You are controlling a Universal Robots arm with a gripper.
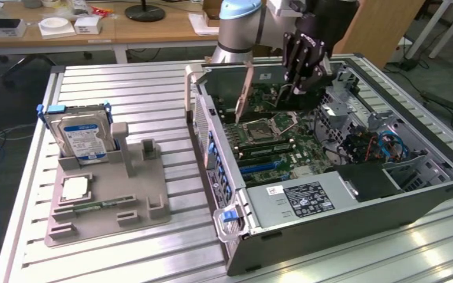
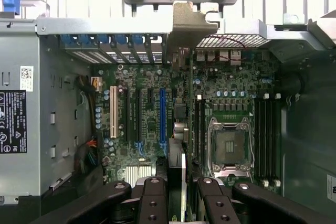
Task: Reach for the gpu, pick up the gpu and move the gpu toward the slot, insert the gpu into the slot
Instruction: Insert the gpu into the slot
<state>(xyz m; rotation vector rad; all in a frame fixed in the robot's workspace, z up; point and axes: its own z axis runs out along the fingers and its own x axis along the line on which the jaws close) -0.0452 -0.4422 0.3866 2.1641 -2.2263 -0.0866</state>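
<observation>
Hanging clamped edge-on in the gripper (image 2: 181,203), the gpu (image 1: 245,97) sits around 12 o'clock of the slot (image 2: 162,114) in the exterior view, so I'd worry any sideways offset jams it against the motherboard (image 2: 144,129).

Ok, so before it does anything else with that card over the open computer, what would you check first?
1. Claw gripping the gpu: ok, the card sits between its fingers.
2. Gpu seated in the slot: not ok, it hangs above the motherboard.
3. Card edge lined up with the blue slot: not ok, it looks offset beside it.
4. Slot free of clutter: ok, nothing lies on it.
5. Bracket clear of the case wall: cannot tell.
</observation>
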